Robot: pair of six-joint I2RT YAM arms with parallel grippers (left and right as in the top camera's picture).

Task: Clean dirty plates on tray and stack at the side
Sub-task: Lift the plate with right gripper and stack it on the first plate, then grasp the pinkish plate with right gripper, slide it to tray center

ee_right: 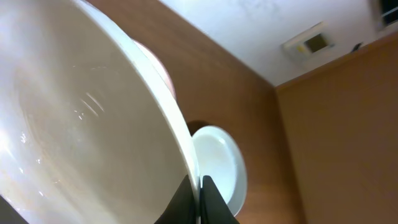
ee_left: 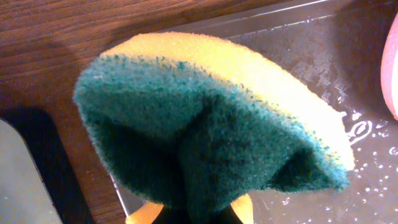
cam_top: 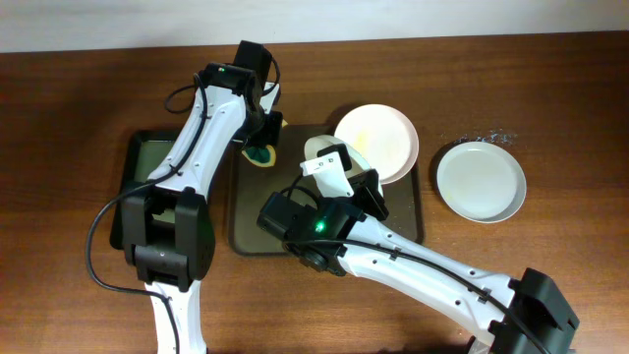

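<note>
The dark tray (cam_top: 251, 211) lies mid-table. A white plate with a yellowish smear (cam_top: 378, 143) rests on its far right corner. My right gripper (cam_top: 332, 162) is shut on the rim of a second white plate (cam_top: 316, 147), held tilted on edge above the tray. In the right wrist view the fingers (ee_right: 199, 183) pinch that plate (ee_right: 74, 124). A third, clean-looking plate (cam_top: 482, 182) sits on the table to the right and shows behind (ee_right: 217, 165). My left gripper (cam_top: 260, 146) is shut on a yellow-green sponge (cam_top: 261, 155) (ee_left: 205, 124) over the tray's far left corner (ee_left: 323, 62).
A narrower black tray with a green inside (cam_top: 142, 157) lies left of the main tray and shows in the left wrist view (ee_left: 25, 174). Water droplets speckle the table (cam_top: 486, 136) beyond the clean plate. Both arms cross over the tray area.
</note>
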